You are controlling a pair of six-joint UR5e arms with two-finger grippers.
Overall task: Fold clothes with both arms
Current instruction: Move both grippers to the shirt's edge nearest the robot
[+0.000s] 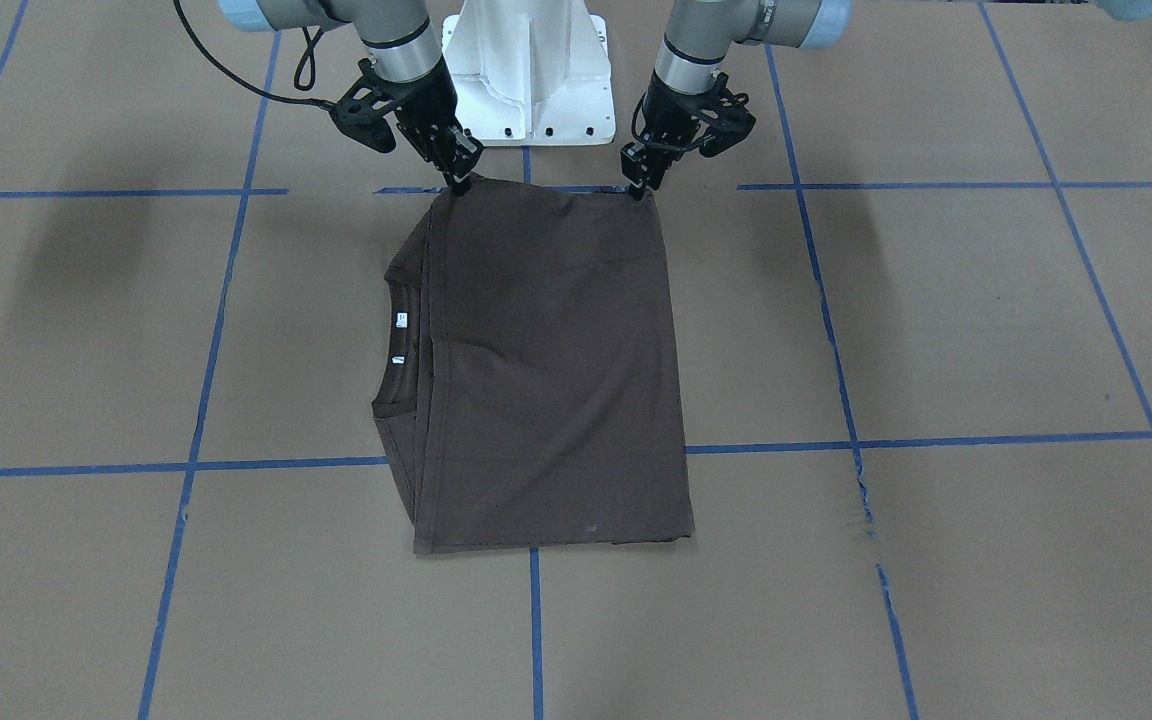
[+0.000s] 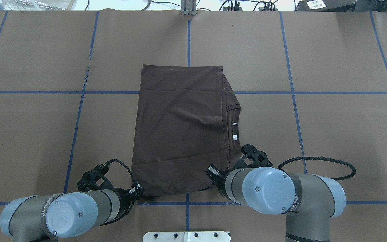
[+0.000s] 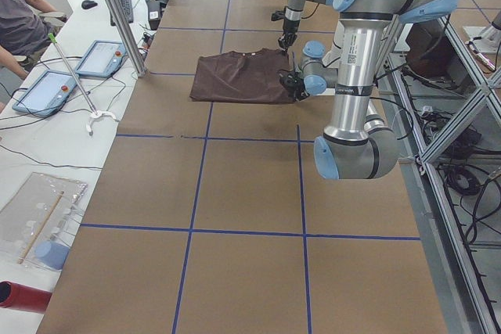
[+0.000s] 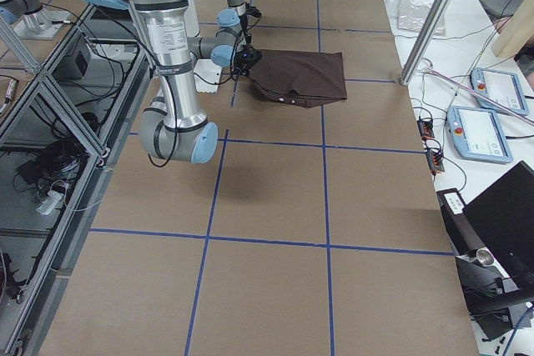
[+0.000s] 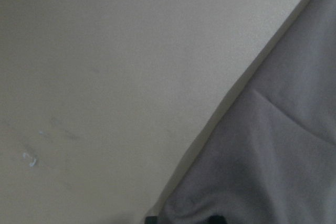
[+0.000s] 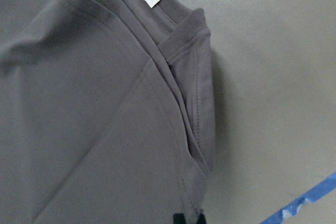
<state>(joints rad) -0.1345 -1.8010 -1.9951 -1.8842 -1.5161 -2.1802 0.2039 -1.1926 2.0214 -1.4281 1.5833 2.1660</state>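
The right arm has hold of the folded T-shirt (image 1: 556,370) by its robot-side edge.

The dark brown-grey shirt lies flat in the middle of the brown tabletop (image 1: 936,320), folded into a rough rectangle. Its ribbed collar (image 1: 398,400) and two small white neck tags (image 1: 401,319) peek out along the side toward the robot's right. The edge nearest the white base (image 1: 528,80) runs along a blue tape line (image 1: 936,186). At that edge the left fingers (image 1: 642,178) are closing on one corner of the cloth and the right fingers (image 1: 454,160) are closed on the other, both down at tabletop level. From the left wrist camera the cloth bunches slightly between the fingertips. From the right wrist camera the layered sleeve hem and collar lie just ahead of the grip.
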